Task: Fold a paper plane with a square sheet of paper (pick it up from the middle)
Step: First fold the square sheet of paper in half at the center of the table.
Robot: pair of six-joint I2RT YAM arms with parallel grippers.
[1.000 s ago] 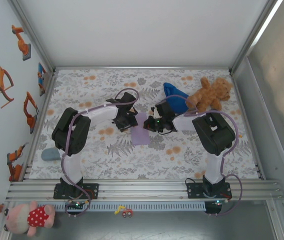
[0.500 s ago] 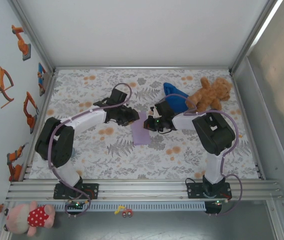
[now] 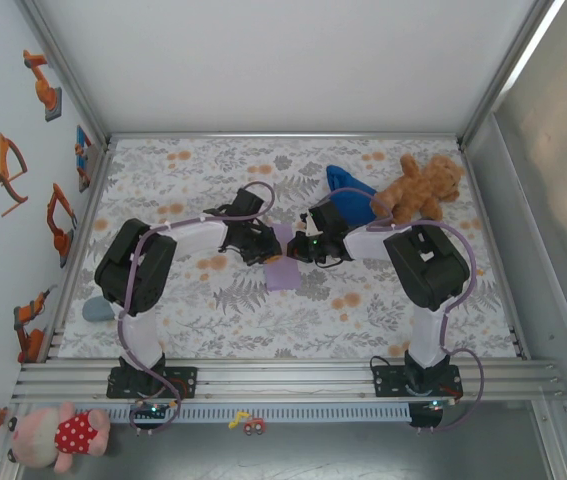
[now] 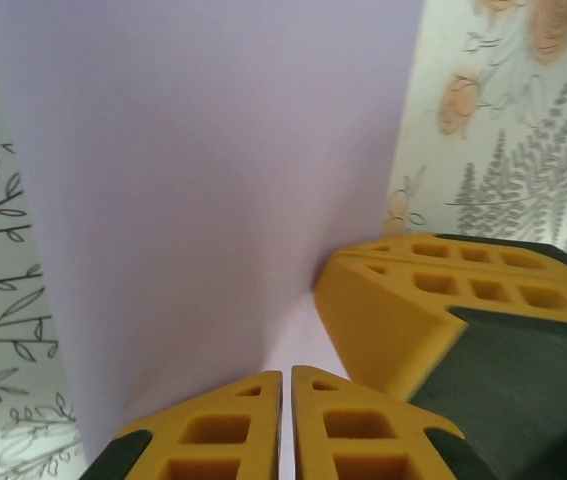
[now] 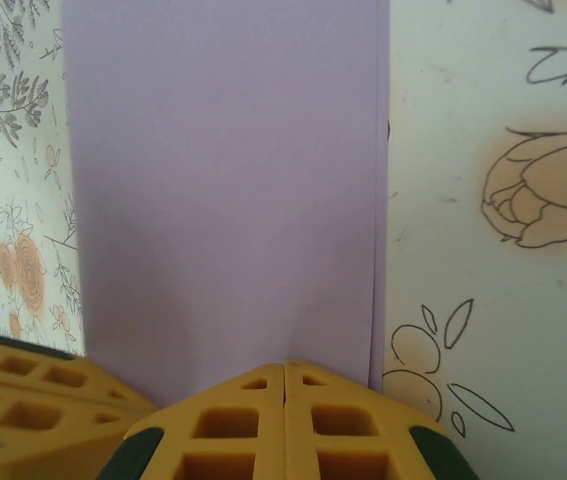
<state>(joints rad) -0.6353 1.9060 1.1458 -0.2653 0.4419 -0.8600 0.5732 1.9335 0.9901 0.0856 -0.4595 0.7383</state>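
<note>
Pinching the square sheet of paper point(image 3: 282, 270) near its middle, I have my left tool point(image 4: 286, 376) closed on it and my right tool point(image 5: 283, 368) clamped shut on it too, the 2 sets of fingertips just beside each other. The lavender sheet lies at the middle of the desk point(image 3: 383, 320), between both arms. It looks narrow, with 2 layers along 1 edge, so I judge the centre fold is in hand. Next calls for pressing that crease flat, then freeing 1 tool to turn a corner in without dragging the paper.
</note>
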